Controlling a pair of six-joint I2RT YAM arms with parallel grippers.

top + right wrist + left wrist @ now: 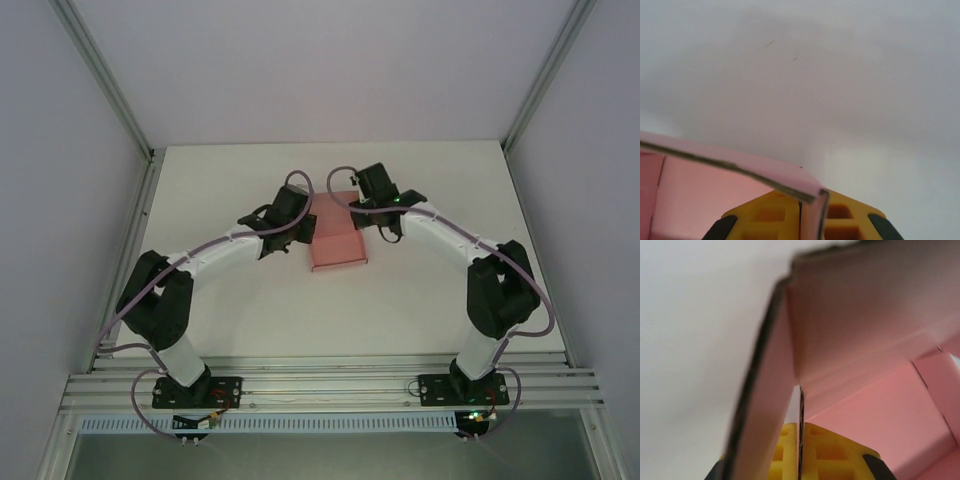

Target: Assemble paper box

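Both grippers clamped on the paper box (337, 245), mid-table.

From overhead I see it held up above the white table (250, 310), between my two arms and a little toward the far side. My left gripper (305, 228) sits at its left edge; in that wrist view the yellow pads (830, 450) are pressed together on a thin upright wall of pink card. My right gripper (360, 210) is at the far right corner, its pads (767, 215) pinched on a folded flap (812, 210) there.

The paper box (338, 250) blocks the middle; the near table (330, 315) lies open
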